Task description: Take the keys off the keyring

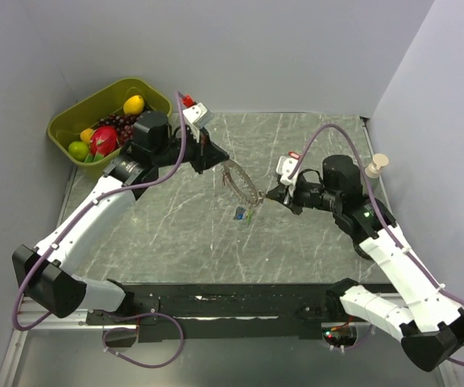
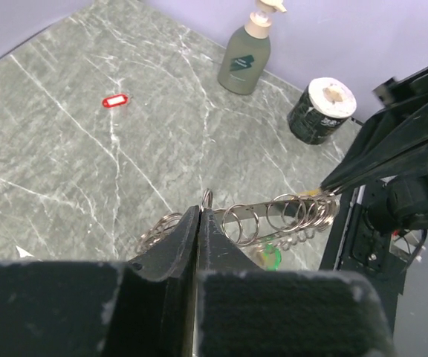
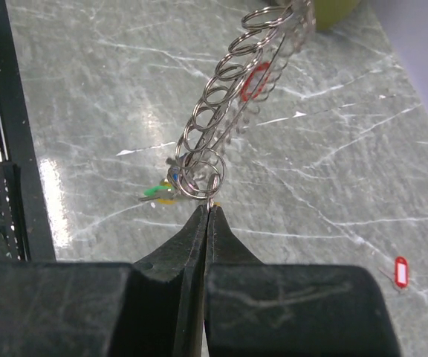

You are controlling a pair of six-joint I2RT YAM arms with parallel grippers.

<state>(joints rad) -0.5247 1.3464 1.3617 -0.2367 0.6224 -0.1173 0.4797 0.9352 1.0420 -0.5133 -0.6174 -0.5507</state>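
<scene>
Left wrist view: left fingers (image 2: 175, 249), black and wedge-shaped, nearest the lens, pressed together on an end loop of the keyring (image 2: 273, 217), a silvery closed loop of spiral wire coil. The coil is held above the tabletop (image 2: 65, 163), a smooth, grey, marble-veined slab, and stretches across to the right fingers (image 2: 377, 152). One green plastic key (image 2: 271, 256) dangles beneath the coil. One red plastic key (image 2: 114, 100) lies loose on the slab, well apart. A grey-green pump bottle (image 2: 245, 59) and a dark roll with a white top (image 2: 322, 111) stand by the far wall. Right wrist view: the right fingers are likewise clamped shut on the opposite end loop. The remaining keys (image 3: 162, 192), tiny green, blue and yellow tags, hang bunched just beside that loop. A red tag shows among the farther loops; whether it is attached cannot be told. Top view: the coil sags slightly between both arms at mid-table. An olive plastic basket (image 1: 147, 85) of toy fruit (image 1: 103, 139) sits in the far left corner. Plain lilac-grey walls enclose three sides. Handling, judged: the coil is light, springy and thin-wired, likely slippery under the pads. The tags are featherweight and easily dropped. Best hold: a tag's flat body, with the coil beside it pinned.
</scene>
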